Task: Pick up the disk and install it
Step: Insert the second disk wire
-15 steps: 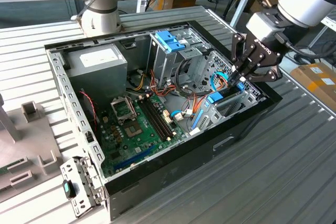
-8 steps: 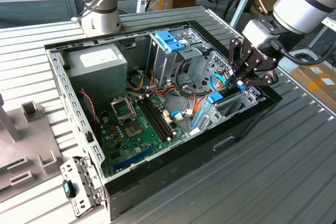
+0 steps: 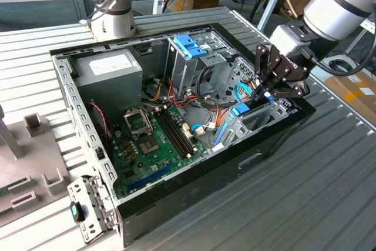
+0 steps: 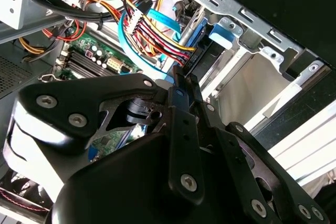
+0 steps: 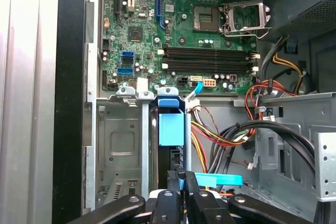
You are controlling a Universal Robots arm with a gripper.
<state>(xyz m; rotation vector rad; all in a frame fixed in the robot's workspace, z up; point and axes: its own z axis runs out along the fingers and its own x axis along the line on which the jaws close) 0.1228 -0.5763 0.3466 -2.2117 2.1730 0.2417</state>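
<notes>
Light-blue plastic marks the disk [image 5: 171, 129], standing on edge in a metal bay [image 5: 122, 145] at the 3 o'clock end of the open computer case [image 3: 247, 166] in the exterior view; most of its grey body is hidden by bay walls. The gripper [image 3: 262, 93] hangs right over it, fingers [image 5: 181, 182] drawn close together (whether they pinch the frame, I cannot tell). The case lies on a ribbed metal table [image 3: 305, 204]. Inside sit a green motherboard [image 3: 154, 139] and bundled cables [image 4: 152, 30].
</notes>
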